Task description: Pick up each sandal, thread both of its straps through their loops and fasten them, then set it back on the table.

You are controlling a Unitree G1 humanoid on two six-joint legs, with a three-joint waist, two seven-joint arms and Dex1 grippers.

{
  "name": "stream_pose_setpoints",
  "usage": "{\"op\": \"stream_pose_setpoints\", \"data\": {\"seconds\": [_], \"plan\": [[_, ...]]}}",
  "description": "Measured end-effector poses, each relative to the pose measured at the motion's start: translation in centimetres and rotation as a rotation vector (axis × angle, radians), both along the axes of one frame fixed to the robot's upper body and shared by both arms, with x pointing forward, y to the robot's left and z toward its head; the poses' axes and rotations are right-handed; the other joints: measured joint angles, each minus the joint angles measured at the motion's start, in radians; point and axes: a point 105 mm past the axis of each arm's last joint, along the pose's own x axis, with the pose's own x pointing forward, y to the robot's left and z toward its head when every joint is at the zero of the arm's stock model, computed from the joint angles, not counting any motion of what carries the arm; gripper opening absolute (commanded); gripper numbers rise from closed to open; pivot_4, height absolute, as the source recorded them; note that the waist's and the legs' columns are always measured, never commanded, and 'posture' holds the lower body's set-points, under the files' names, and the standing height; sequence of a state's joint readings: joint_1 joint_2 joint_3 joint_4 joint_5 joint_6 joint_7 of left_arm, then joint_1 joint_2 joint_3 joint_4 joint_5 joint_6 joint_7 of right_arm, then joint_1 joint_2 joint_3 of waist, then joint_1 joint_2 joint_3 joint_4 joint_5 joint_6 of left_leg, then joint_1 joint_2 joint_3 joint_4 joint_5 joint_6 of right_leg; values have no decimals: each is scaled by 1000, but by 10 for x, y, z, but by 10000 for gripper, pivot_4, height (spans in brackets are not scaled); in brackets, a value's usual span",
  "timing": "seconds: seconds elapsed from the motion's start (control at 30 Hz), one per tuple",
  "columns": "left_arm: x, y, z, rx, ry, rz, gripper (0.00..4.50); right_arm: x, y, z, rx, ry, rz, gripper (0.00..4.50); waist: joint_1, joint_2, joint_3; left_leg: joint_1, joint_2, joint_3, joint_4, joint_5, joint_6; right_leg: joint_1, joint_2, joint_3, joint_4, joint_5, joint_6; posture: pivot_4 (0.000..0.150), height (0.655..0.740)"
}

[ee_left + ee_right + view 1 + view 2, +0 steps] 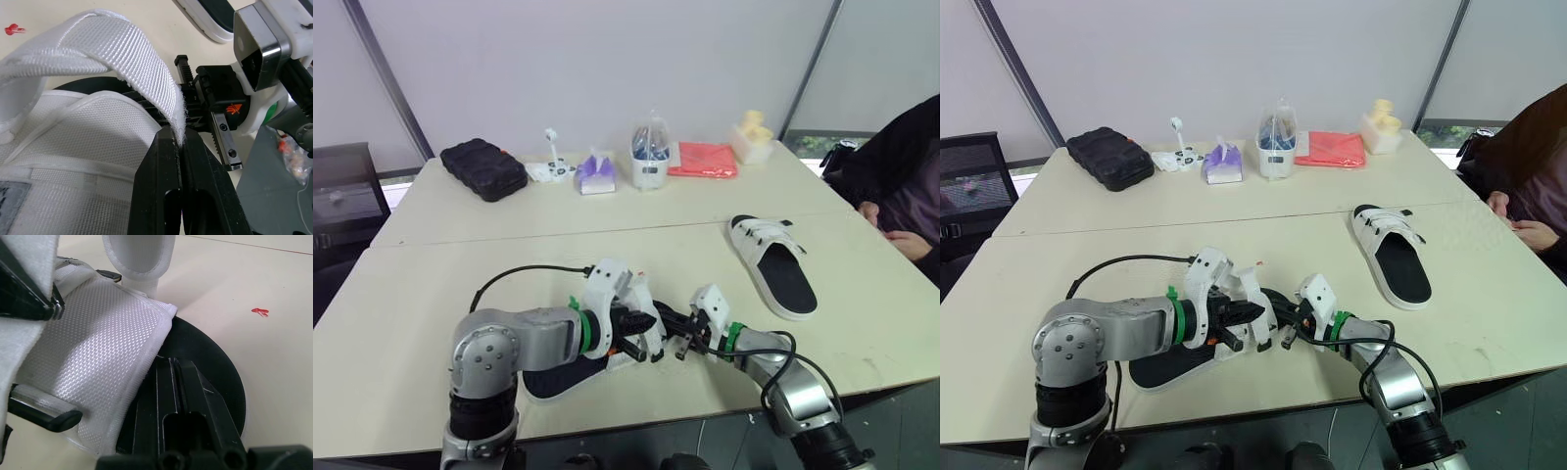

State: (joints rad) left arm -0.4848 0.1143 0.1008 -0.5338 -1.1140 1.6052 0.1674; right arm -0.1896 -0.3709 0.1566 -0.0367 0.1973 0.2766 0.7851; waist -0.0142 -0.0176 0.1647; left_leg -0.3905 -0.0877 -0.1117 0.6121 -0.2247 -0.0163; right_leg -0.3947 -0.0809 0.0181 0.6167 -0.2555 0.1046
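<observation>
The sandal being worked on is at the front edge of the table, right between the two arms. Its long axis runs roughly along that front edge. The dark sole end sticks out to the robot's left from under the left forearm, and the white strapped end points to the robot's right, where the two grippers meet. From here I can't tell whether the sole is resting flat on the table or raised a little.

The left gripper has its fingers clamped on a white woven strap, which arches up and back over the white mesh upper. The right gripper comes in from the opposite side. Its fingers are pressed together over the rounded end of the black sole, with the edge of the mesh flap lying against them. I can't make out whether anything is pinched between them.

The second sandal lies sole down, well apart, on the robot's right side of the table. Its long axis runs from far-left to near-right, with the strapped end the farther one.

A person sits at the right end. A black case and a red cloth lie along the far side.
</observation>
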Motion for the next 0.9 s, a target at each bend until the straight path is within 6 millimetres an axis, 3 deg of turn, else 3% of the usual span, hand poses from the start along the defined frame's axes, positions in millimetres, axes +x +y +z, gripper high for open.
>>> {"op": "stream_pose_setpoints", "data": {"seconds": [0.23, 0.4, 0.53, 0.63, 0.9], "plan": [[13, 7, 21, -153, -20, 76, 305, 0, 0, 0, 1, 1, -1, 0, 0, 0, 0, 0, 0, 0, 0, 0, 0, 0, 0, 0, 0, 0, 0, 1500, 7400], [5, 24, 1, -125, 39, 76, 305, 0, 1, 0, 3, 1, 1, 0, -2, 0, 0, 0, 0, 0, -1, 0, 0, -1, 0, 0, 0, 0, 0, 1500, 7400], [-2, 35, -3, -147, 46, 23, 305, -4, 1, 0, -2, -1, 8, 0, 2, 0, 0, 0, 0, 0, -1, 0, 0, 0, 0, 0, 0, -1, -1, 1500, 7400], [-3, 36, -6, -106, 9, -45, 305, -17, 4, 2, -28, 7, 48, 0, 4, 1, 0, 0, 0, 0, -2, 0, 0, -1, -1, 0, -1, -2, -3, 1500, 7400], [25, 38, -20, 31, -166, -158, 305, -58, 8, 3, -15, 131, 118, 0, 6, 1, -1, -3, 0, 0, -5, -1, 0, -4, -3, 0, -3, -5, -8, 1500, 7400]]}}
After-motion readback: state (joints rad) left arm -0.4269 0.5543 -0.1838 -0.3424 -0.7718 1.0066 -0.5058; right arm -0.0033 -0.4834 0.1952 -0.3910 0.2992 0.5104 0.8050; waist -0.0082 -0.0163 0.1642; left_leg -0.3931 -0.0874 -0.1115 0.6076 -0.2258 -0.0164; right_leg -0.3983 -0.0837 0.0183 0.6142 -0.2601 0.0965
